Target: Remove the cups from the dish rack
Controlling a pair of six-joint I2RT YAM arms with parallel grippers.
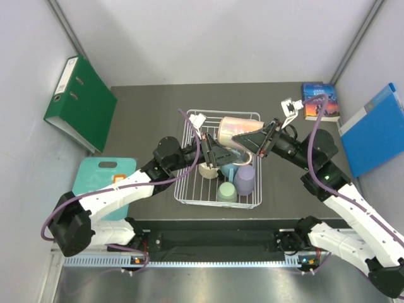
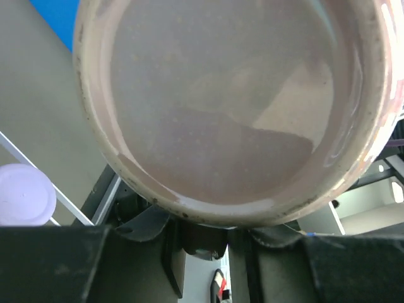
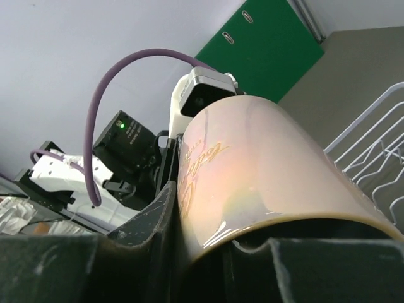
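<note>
— Where is the pink mug (image 1: 232, 128)?
— In the air, on its side, over the far end of the rack (image 1: 218, 204). Its base faces the left wrist camera, which sees the underside. Gold script runs along its outer wall.

— Right gripper (image 1: 247, 137)?
— Clamped on the pink mug. In the right wrist view, one finger (image 3: 151, 214) presses the mug's side and the other sits inside its mouth.

— Left gripper (image 1: 213, 150)?
— Right at the mug's base from the opposite side. Its fingers show just under the base, but I cannot tell whether they grip it or stand free.

— What else is in the rack?
— Four mugs in the near half. The cream mug (image 1: 207, 169) and the blue mug (image 1: 228, 169) are side by side. The lavender mug (image 1: 245, 178) is to the right and the green mug (image 1: 226, 191) is nearest the front wire.

— Surroundings?
— A dark table (image 1: 145, 120). A green binder (image 1: 82, 104) leans on the left wall, with a teal board (image 1: 104, 177) lying near it. A book (image 1: 320, 101) and a blue folder (image 1: 375, 129) are on the right, well apart from the rack.
</note>
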